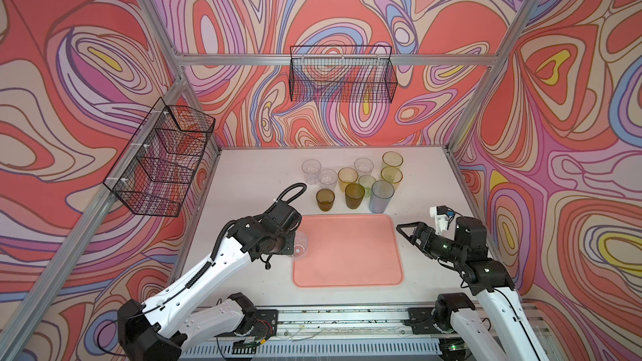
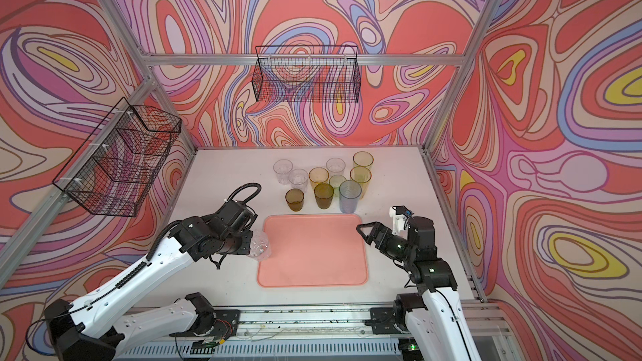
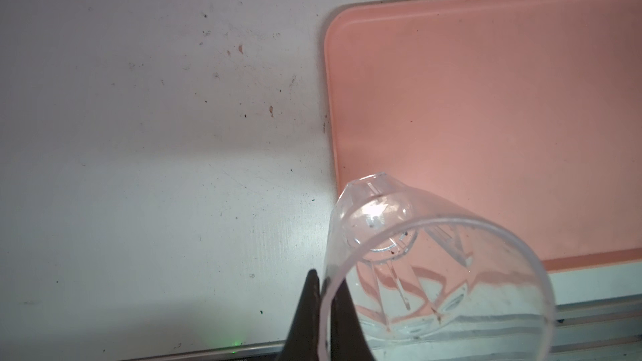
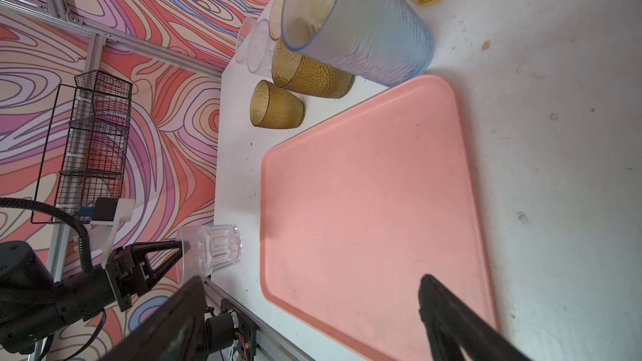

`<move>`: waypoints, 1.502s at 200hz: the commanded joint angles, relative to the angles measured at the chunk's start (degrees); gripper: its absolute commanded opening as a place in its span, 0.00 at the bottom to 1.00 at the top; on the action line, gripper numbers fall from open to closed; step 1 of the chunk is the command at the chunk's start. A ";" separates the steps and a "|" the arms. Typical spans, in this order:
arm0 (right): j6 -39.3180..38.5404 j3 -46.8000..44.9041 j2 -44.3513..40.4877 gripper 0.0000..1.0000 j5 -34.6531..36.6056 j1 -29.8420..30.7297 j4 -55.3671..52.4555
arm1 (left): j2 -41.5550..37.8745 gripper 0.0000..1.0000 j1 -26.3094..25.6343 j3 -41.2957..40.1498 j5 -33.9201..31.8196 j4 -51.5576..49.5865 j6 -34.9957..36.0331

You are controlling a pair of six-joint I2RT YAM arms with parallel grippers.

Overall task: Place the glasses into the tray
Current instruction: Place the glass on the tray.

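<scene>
Clear glass (image 3: pixel 434 272) — left hand (image 3: pixel 324 283), rim pinch

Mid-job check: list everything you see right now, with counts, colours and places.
Table: 1, white.
Tray: 1, salmon-pink, middle of table, nothing in it.
Glasses on table: 10; three clear, others amber, yellow, green, olive-brown, blue-grey; behind tray.
Clear glass: 1, see-through, held at tray's left edge.
Wire baskets: 2, black, back and left walls.
Left gripper: shut on clear glass's rim.
Right gripper: open, near tray's right edge.
</scene>
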 commanded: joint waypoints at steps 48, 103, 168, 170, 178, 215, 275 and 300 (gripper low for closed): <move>0.95 -1.74 1.15 0.98 -1.26 0.26 1.71 | 2.40 0.00 -6.56 -4.22 1.76 1.80 -5.50; 0.60 -1.68 2.79 0.98 -1.17 0.24 2.28 | 4.90 0.00 -8.16 -6.10 2.03 4.89 -6.94; 0.49 -1.99 3.48 0.98 -1.05 0.26 2.51 | 7.64 0.00 -8.43 -9.38 3.51 9.79 -8.41; 0.52 -1.95 3.48 0.98 -1.07 0.26 2.54 | 7.71 0.00 -8.49 -9.32 3.50 9.80 -8.40; 0.50 -1.94 3.57 0.98 -1.03 0.25 2.57 | 8.00 0.00 -8.45 -9.30 3.55 9.85 -8.39; 0.51 -1.81 3.84 0.98 -0.94 0.26 2.53 | 7.45 0.52 -8.51 -8.64 2.86 9.95 -8.35; 0.17 -0.72 4.17 0.98 -0.83 0.25 3.45 | 6.54 1.00 -8.46 -4.90 -1.42 12.89 -5.83; 0.96 0.41 5.85 0.98 -1.08 0.26 4.07 | 7.73 1.00 -8.10 -4.19 -2.16 16.35 -4.99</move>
